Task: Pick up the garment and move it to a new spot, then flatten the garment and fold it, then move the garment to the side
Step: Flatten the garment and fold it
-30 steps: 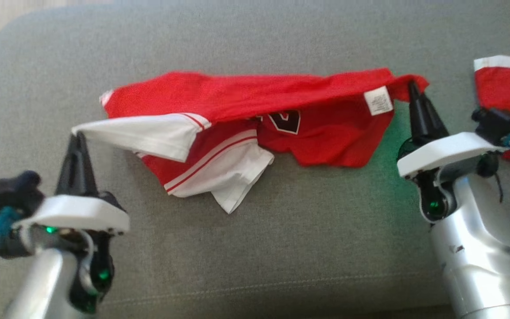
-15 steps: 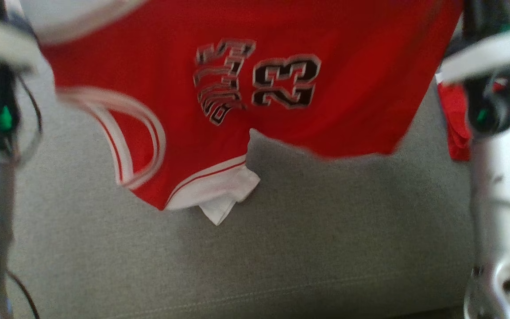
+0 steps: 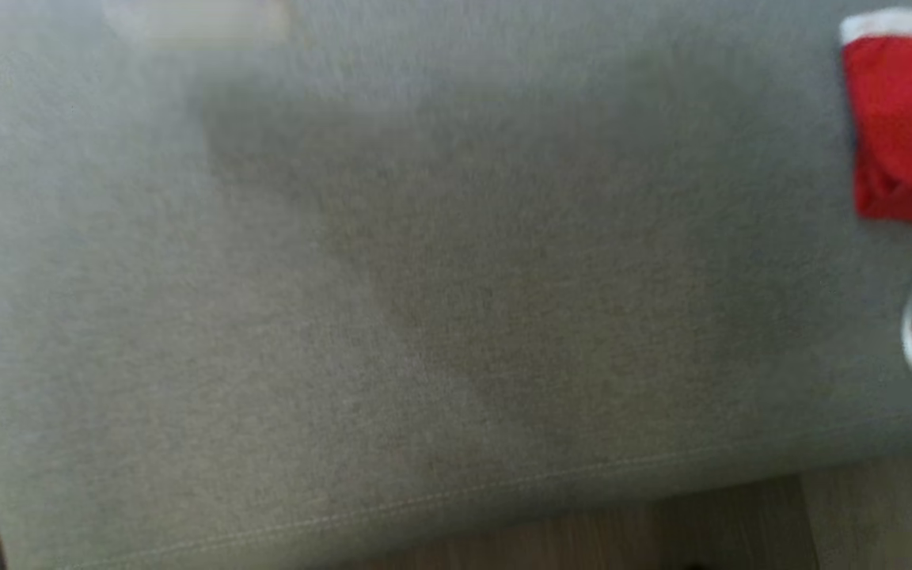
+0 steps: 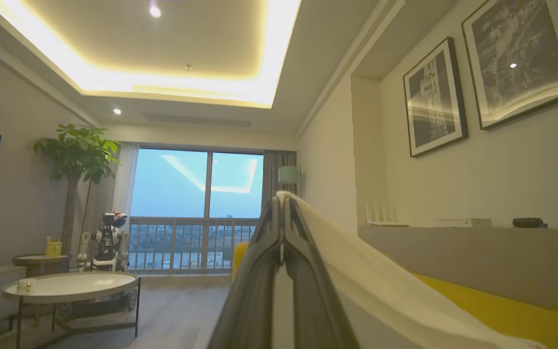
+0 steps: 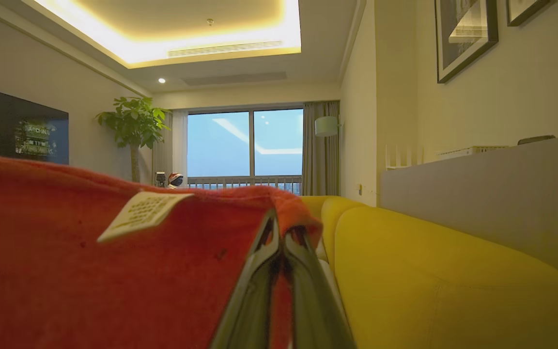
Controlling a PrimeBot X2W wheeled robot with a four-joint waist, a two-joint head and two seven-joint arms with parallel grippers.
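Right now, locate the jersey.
The jersey is up off the cushion, in both wrist views: left hand pinches its white edge, right hand its red corner beside the label.

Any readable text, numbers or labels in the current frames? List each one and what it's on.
Nothing reads clearly enough to quote.
Care label on the red garment, right wrist view: rows of print, too small to read.
TV screen on the wall, same view: pale lines of text, too blurred to read.
Framed prints, left wrist view: no lettering can be made out.
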